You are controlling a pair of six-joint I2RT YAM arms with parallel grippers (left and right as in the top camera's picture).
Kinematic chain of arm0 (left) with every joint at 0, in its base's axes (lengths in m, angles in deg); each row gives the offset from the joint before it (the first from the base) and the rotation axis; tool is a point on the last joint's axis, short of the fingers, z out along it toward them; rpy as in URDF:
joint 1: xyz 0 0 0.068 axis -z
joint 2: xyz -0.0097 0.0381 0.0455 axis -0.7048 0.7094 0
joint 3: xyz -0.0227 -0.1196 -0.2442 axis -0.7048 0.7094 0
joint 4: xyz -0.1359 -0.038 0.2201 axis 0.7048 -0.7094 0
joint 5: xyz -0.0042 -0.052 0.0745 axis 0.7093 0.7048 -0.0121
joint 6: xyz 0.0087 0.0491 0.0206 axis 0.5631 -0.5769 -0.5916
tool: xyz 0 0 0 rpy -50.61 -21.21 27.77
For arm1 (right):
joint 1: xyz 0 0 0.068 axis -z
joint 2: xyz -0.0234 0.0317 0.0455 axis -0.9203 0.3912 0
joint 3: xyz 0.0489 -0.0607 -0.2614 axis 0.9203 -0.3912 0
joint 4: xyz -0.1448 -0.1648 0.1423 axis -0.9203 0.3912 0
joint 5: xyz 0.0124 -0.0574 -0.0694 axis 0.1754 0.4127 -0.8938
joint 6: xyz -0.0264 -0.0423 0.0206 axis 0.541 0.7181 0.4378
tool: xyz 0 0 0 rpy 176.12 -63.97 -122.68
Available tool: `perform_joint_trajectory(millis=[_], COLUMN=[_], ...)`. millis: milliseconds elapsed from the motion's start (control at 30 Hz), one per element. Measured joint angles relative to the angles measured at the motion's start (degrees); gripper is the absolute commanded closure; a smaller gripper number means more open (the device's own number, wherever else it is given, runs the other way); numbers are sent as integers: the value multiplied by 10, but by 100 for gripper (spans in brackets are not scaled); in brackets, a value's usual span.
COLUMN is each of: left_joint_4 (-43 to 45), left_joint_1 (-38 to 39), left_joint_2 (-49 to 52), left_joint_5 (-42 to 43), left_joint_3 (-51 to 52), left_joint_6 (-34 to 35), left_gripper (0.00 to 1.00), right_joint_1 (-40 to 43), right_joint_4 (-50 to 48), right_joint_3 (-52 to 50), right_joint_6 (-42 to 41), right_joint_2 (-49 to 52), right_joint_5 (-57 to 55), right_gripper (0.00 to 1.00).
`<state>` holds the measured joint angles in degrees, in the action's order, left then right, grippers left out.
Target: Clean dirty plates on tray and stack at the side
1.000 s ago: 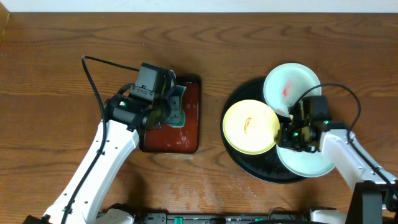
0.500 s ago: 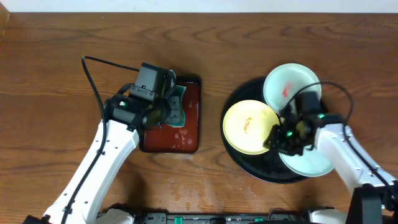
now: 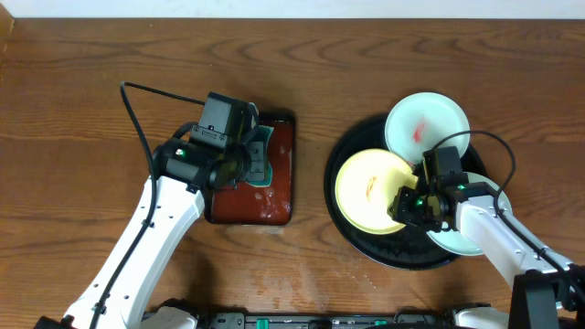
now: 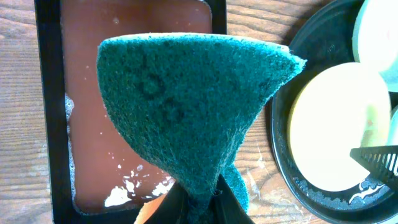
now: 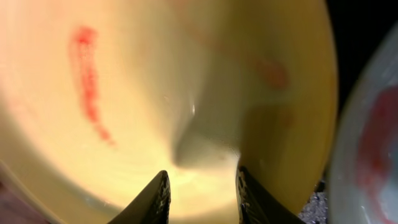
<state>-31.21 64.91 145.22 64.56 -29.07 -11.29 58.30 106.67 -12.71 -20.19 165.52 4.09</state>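
The right end effector [image 3: 408,203] has slid left onto the right side of the yellow plate [image 3: 366,187], which has shifted slightly rightward on the black tray [image 3: 340,217]. Its fingers stand a little apart over the plate's face inside the rim, and do not clamp it. The left end effector [image 4: 200,202] is clamped on a green sponge [image 4: 186,106] above the brown tray [image 4: 87,93] on the worktop [image 3: 73,110].
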Motion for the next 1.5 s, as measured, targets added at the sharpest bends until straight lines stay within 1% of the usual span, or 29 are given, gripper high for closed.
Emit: perform_joint_trajectory(millis=[133,233,300,367,500,567,633,767,800,867,900,967,1000,1133,1267,1400,1500], left_joint_4=[0,0,0,0,0,0,0,0,0,0,1,4,6,16,32,75,112], left_joint_1=[0,0,0,0,0,0,0,0,0,0,0,0,0,1,15,65,114], left_joint_2=[0,0,0,0,0,0,0,0,0,0,0,0,0,0,0,1,22], left_joint_5=[0,0,0,0,0,0,0,0,0,0,0,0,0,0,7,15,20], left_joint_3=[0,0,0,0,0,0,0,0,0,0,0,0,0,0,-3,-18,-29], left_joint_6=[0,0,0,0,0,0,0,0,0,0,0,0,0,0,0,1,16], left_gripper=[92,94,92,93,93,93,92,93,93,93,93,93,92,92,92,93,93], right_joint_1=[2,2,2,5,5,5,5,5,5,5,5,5,5,13,16,17,17], right_joint_4=[23,55,83,113,153,141,108,49,35,11,-12,-59,-75,-134,-128,-114,-107], right_joint_3=[0,0,0,2,2,-2,-17,-46,-50,-49,-50,-50,-50,-50,-50,-50,-50], right_joint_6=[74,110,118,115,76,54,26,-22,-30,-37,-37,-30,-27,12,45,63,61], right_joint_2=[-6,-48,-87,-123,-151,-147,-136,-87,-74,-57,-53,-41,-36,-30,-30,-30,-30], right_joint_5=[22,32,34,30,-13,-28,-39,-50,-50,-51,-51,-55,-58,-62,-61,-60,-61], right_gripper=[65,60,60,62,63,63,62,64,67,77,85,96,98,99,99,99,99])
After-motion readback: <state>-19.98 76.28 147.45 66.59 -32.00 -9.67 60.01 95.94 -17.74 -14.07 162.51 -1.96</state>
